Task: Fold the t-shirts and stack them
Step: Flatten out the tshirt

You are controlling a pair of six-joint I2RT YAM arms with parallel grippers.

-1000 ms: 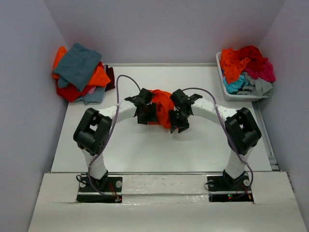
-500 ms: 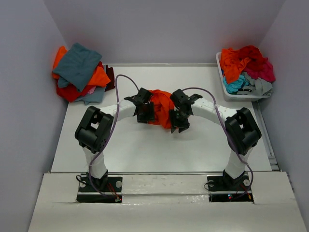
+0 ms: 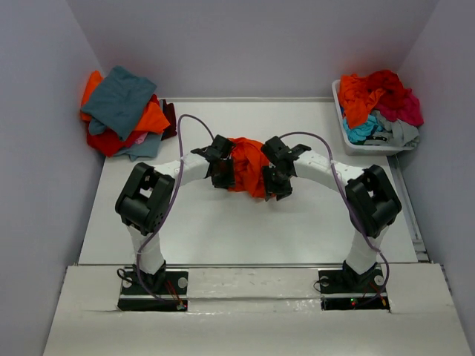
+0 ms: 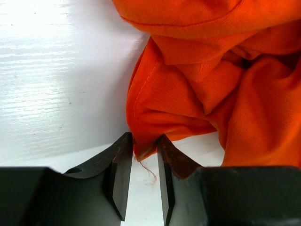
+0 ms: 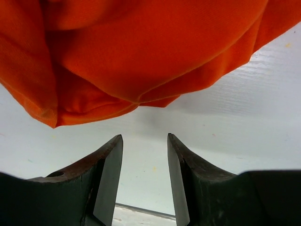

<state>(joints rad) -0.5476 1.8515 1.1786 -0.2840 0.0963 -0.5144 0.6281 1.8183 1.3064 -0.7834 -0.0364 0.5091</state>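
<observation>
A crumpled bright orange t-shirt [image 3: 249,165] lies mid-table between both grippers. My left gripper [image 3: 225,172] is at its left side. In the left wrist view the jaws [image 4: 145,139] have closed narrow on a bottom corner of the orange t-shirt [image 4: 211,84], and a loose thread hangs between the fingers. My right gripper [image 3: 276,180] is at the shirt's right side. In the right wrist view its jaws [image 5: 143,137] stand open over bare table, with the orange t-shirt [image 5: 141,52] just beyond the tips and nothing between them.
A stack of t-shirts [image 3: 122,111], teal-grey on top of orange and red, sits at the far left corner. A white bin [image 3: 349,142] at the far right holds several t-shirts [image 3: 378,100] in orange, red, magenta, turquoise and grey. The white table [image 3: 223,222] is walled on three sides.
The left jaws have narrowed onto the shirt's corner, and the left gripper has shifted slightly towards the cloth. The right gripper has barely moved.
</observation>
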